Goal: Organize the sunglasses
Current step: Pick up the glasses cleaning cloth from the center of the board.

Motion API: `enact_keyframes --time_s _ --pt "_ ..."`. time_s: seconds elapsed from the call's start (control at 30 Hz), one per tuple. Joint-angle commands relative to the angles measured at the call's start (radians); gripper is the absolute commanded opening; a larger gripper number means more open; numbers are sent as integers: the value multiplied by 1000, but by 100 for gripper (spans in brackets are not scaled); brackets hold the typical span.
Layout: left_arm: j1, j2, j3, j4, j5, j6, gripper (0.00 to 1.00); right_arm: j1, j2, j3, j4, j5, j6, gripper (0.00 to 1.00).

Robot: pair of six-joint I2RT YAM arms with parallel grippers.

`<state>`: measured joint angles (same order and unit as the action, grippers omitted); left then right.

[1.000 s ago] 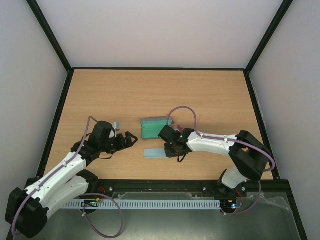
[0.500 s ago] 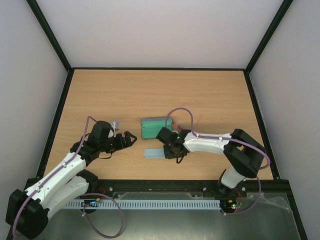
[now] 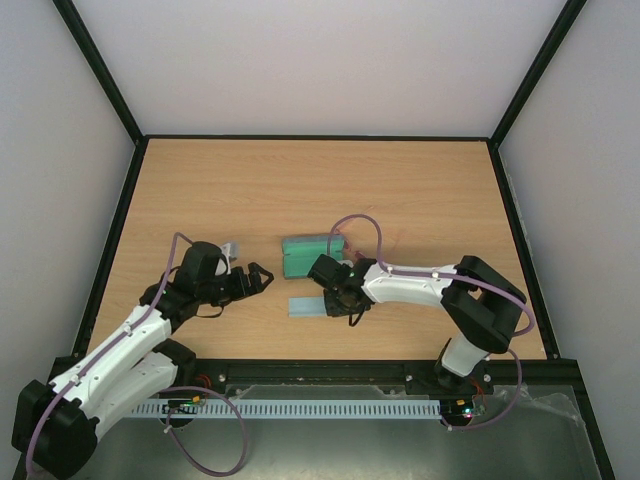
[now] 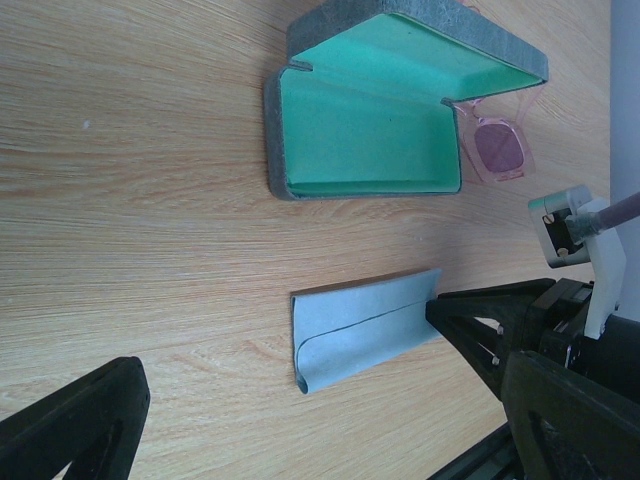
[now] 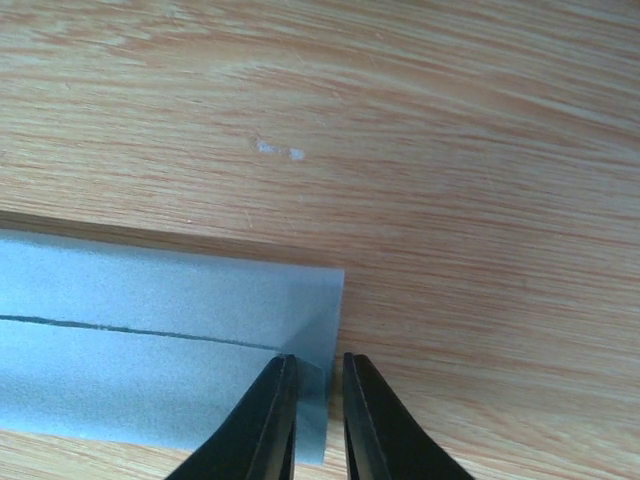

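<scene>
Grey felt case (image 4: 365, 130), green-lined, lies open on the wooden desk (image 3: 300, 180) with nothing inside it; every place below is given from this case.

- Sunglasses (image 4: 497, 145): pink translucent frame, pinkish lenses. They lie on the desk outside the case, right at its short end on my right arm's side. One lens sits just past the rim; I cannot tell whether the frame touches the case.
- Cloth (image 4: 365, 325): light blue, folded into a long strip with a seam line along it. It lies flat on the desk on the near side of the case, toward my bases, and apart from the case, running roughly parallel to its long edge.
- Right tool (image 5: 318, 400): sits at the end of the cloth on the same side as the sunglasses, below that corner of the case in the top view. The fingers (image 5: 275, 420) are drawn close together on the cloth's end edge, and a thin strip of cloth shows between them.
- Left tool (image 3: 262, 279): sits off the case's other short end, a little toward my bases, and points at the cloth. Its fingers are spread wide and hold nothing; it is clear of both case and cloth.
</scene>
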<state>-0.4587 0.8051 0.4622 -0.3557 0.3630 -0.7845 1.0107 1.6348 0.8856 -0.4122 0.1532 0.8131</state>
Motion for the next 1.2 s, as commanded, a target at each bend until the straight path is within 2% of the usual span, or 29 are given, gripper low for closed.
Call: enact_keyframes --time_s 0.0,0.3,0.53,0.87,1.0,1.17 --pt "8 -12 -8 -13 17 16 99 11 42 -8 -31 32 22 14" --pt "9 -12 -9 -11 25 14 99 26 37 -41 -12 32 50 2" --pt "0 17 -51 32 71 -8 99 25 -1 -53 -35 110 67 1" --pt "-165 136 -22 35 -71 -97 99 21 -23 -82 -20 152 66 1" --pt "-250 224 26 28 -150 -127 89 20 -39 -106 0 150 66 1" --pt "-299 347 74 35 -190 -142 65 17 -71 -136 33 131 66 1"
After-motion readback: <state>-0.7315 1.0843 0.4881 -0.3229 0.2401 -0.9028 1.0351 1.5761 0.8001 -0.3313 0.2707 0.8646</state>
